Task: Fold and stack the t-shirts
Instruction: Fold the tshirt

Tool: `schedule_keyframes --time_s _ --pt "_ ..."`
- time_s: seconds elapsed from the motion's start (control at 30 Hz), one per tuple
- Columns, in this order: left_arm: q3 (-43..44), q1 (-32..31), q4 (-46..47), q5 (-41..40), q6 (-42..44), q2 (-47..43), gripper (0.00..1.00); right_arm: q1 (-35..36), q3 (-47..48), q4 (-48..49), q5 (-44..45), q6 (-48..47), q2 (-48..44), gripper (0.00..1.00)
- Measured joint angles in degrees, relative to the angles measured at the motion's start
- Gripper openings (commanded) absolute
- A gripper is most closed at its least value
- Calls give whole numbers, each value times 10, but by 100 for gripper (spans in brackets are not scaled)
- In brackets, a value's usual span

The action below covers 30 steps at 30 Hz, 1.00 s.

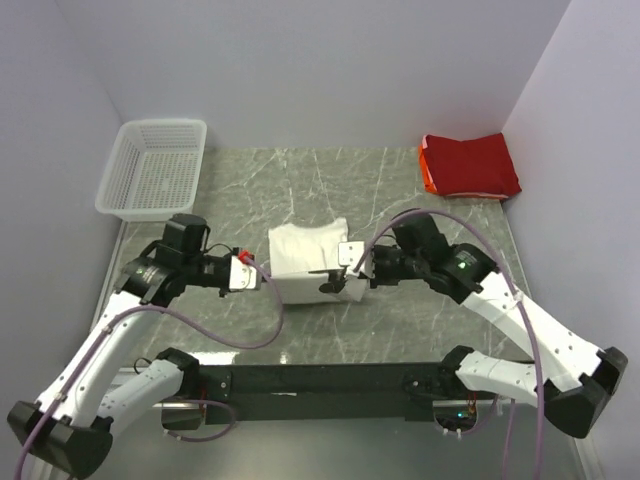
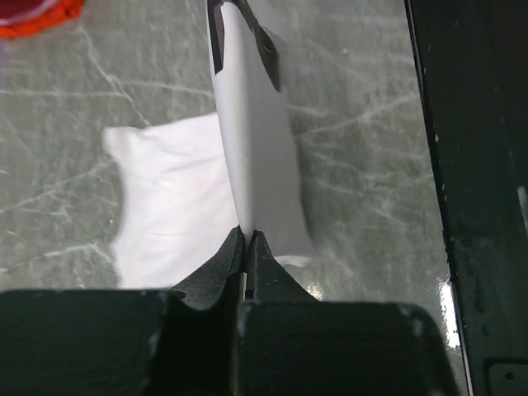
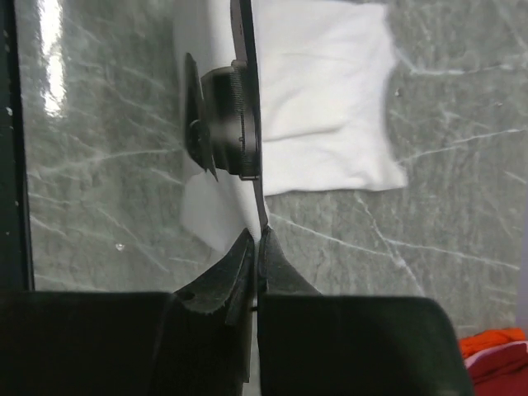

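Note:
The white t-shirt (image 1: 305,255) lies partly folded in the middle of the marble table (image 1: 400,320). Its near edge is raised between the two grippers. My left gripper (image 1: 264,276) is shut on the left end of that edge, and the cloth (image 2: 256,165) runs taut away from the pinch (image 2: 246,238). My right gripper (image 1: 335,280) is shut on the right end (image 3: 258,235), with the white t-shirt (image 3: 322,99) spread flat beyond it. The red t-shirt (image 1: 470,165) sits folded at the back right corner, and also shows in the wrist views (image 2: 37,12) (image 3: 495,351).
A white mesh basket (image 1: 155,165) stands at the back left corner against the wall. Walls close in the table on the left, back and right. A dark rail (image 1: 320,380) runs along the near edge between the arm bases.

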Motion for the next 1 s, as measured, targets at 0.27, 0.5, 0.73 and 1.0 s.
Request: schedule_keyframes --time_s 0.27,0.5,0.73,1.0 --pt "67 10 -19 1 -48 74 0 -33 55 -29 -25 -8 62 0" --pt "90 39 14 -7 -52 202 0 -106 99 -34 -55 -62 205 0" --pt "145 67 41 -7 -42 304 0 -135 171 -44 -71 -107 289 0" --pt "203 95 53 -9 -33 423 1 -159 273 -63 -80 -135 419 0"
